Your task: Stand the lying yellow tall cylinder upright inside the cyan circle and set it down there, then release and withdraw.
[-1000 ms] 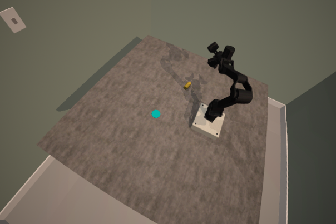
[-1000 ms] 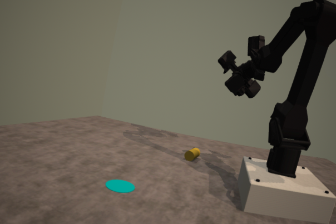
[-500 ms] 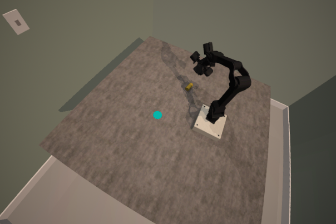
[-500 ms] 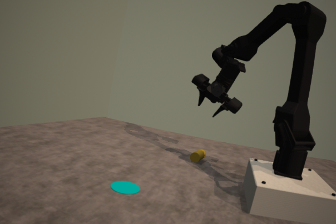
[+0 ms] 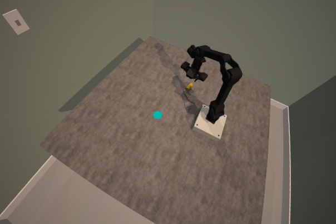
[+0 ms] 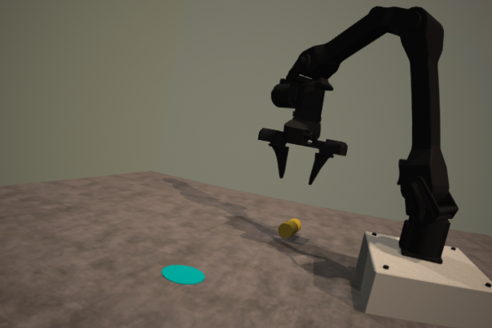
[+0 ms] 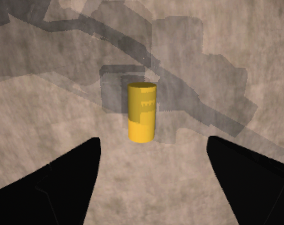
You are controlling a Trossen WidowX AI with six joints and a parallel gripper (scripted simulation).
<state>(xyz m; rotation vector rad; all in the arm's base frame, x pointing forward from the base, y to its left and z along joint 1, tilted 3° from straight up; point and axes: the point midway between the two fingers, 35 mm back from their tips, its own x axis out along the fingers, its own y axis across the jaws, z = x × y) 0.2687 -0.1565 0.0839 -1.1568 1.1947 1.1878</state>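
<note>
Cylinder first: a short, stubby yellow piece, smooth, lying on its side on the mottled grey-brown table, one flat round end turned toward the exterior camera. In the wrist view the cylinder runs lengthwise from 12 to 6 o'clock, its lower part in brighter light and its upper part mostly a deeper yellow, with the arm's grey shadow crossing beneath and behind it.

Going left to right in the exterior view: the circle, a flat cyan disc on the table, lies well apart from the cylinder, at about 8 o'clock from it. Nothing stands between the two; only bare table and a strip of shadow. The gripper hangs in the air at 12 o'clock from the cylinder, pointing down, its jaws spread with nothing between them. The dark fingers frame the cylinder on either side in the wrist view without touching it. At 3 o'clock from the cylinder sits the pale base, a square block carrying the black arm.

From the top view, a wall plate hangs on the far wall at 10 o'clock.
</note>
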